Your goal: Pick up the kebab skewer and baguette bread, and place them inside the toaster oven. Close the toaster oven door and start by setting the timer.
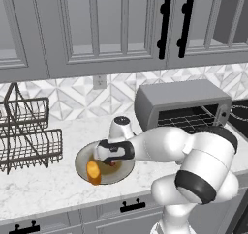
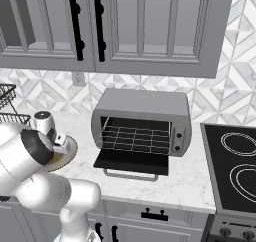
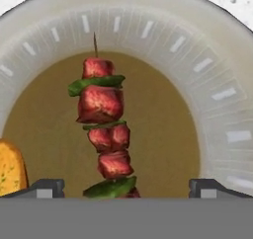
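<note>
The claw point(image 3: 126, 186) hangs wide open, empty, over the kebab skewer point(image 3: 105, 134), which lies on the plate point(image 3: 217, 109) beside the baguette bread point(image 3: 11, 166). Nothing is in hand yet; next, descend and close on the skewer. The toaster oven point(image 2: 142, 121) stands with its door point(image 2: 131, 161) open on the tabletop point(image 2: 185, 183).

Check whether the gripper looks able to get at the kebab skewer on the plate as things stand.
Probably yes. The gripper hangs open right over the plate, and the kebab skewer lies bare between its fingers. The baguette bread sits off to one side, apart from the skewer.
</note>
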Controlling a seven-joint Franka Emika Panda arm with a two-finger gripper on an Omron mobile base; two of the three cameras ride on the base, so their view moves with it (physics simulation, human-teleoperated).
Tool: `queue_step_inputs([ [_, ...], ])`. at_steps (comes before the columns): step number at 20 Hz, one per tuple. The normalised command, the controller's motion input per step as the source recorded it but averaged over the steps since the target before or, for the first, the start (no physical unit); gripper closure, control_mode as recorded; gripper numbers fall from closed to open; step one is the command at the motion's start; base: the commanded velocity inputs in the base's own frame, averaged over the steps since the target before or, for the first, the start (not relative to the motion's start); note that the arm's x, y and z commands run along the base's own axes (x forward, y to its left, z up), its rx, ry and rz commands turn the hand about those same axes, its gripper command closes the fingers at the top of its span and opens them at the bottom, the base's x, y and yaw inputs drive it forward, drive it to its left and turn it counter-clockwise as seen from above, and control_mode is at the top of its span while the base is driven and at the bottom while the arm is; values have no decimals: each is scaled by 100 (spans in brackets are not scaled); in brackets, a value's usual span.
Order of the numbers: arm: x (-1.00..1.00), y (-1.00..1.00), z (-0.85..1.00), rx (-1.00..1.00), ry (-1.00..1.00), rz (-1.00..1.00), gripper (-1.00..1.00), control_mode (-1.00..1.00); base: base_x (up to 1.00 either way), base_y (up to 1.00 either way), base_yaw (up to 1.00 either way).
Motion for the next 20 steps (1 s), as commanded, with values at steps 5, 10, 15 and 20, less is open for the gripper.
queue_step_inputs([
  [5,4,10,-18,-3,0,0,-100,-100,0,0,0],
  [10,1,2,-5,0,0,0,100,-100,0,0,0],
  [15,0,0,0,0,0,0,100,-100,0,0,0],
  [20,-17,-11,37,3,-3,0,100,-100,0,0,0],
])
